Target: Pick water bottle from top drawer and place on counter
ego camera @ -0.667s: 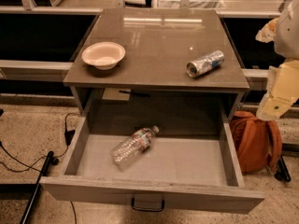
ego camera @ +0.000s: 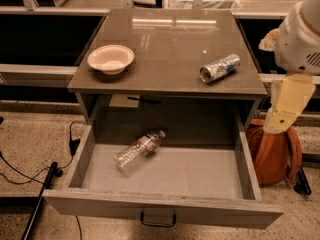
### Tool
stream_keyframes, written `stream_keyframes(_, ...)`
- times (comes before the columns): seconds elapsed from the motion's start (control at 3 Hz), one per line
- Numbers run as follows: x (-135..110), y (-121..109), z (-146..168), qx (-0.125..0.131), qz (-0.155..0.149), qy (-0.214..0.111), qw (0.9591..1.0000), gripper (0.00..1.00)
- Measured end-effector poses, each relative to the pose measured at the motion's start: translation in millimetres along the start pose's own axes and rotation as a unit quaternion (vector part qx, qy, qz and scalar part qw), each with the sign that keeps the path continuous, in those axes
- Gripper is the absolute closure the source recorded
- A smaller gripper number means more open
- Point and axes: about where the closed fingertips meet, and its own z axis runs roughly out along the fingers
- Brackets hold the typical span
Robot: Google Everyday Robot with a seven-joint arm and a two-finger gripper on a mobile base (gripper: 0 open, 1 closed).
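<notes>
The water bottle point(ego camera: 139, 151) is small, clear and crinkled, with a reddish label near the neck. It lies on its side in the left part of the open top drawer point(ego camera: 165, 210), cap pointing to the back right. The drawer is pulled fully out, with a dark handle on its front panel. The counter point(ego camera: 167, 49) is the glossy brown-grey top above it. My gripper point(ego camera: 286, 109) hangs at the right edge of the view, beside the cabinet's right side, at about counter height and well to the right of the bottle. It holds nothing that I can see.
A pale bowl point(ego camera: 111, 59) sits at the counter's left. A crushed silver-blue can point(ego camera: 219, 68) lies at its right. An orange-brown bag point(ego camera: 272, 154) stands on the floor right of the drawer. Cables and a dark pole point(ego camera: 40, 194) lie on the floor at the left.
My arm has shifted slightly left and down at the right edge of the view. The bottle has shifted slightly to the back left; the can and bowl have not moved.
</notes>
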Motion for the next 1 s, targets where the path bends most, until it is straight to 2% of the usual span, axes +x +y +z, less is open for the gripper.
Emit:
stream_keyframes(0.33,-18,10,40,0.001,-0.075,0.014,0.9971,0.0)
stream_keyframes(0.67,-35,39,115,-0.019,-0.176,0.003,0.9842,0.0)
stream_keyframes(1.0,-28,61,141,-0.04,-0.194,0.01,0.9801,0.0)
